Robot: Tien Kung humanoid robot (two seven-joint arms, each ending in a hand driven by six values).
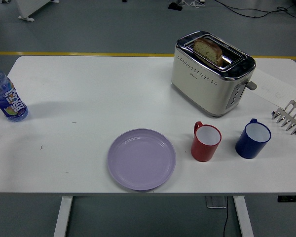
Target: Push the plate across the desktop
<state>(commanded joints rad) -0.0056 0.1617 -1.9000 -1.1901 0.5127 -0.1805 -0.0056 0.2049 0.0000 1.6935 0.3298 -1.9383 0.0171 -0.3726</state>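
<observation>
**Plate near the front edge, no hands in my view**

I see neither of the robot's hands over the table, so I cannot tell whether their fingers are spread or curled; nothing is being held.

The plate [141, 159] lies flat near the near edge of the white table [89, 94], a little left of centre. It is a round, lilac, smooth dish with a shallow raised rim and a matte sheen, and its near rim sits just inside the table edge. To its left and behind it I have a broad stretch of bare tabletop, reaching back to the far edge and out to the left side.

Just right of the plate, apart from it, stands a red mug [205, 142] with a white inside and its handle turned toward the far left. Further right is a blue mug [252, 138], also white inside, handle at the back. Behind the mugs sits a cream toaster [211, 73] with a chrome top and rounded corners, set at an angle, with a slice of bread [207, 49] standing in one slot. At the right edge a metal toast rack [289, 116] rests beside a sheet of paper [271, 86].

At the far left edge a clear plastic water bottle [6, 96] with a blue label stands upright, well apart from the plate.
</observation>
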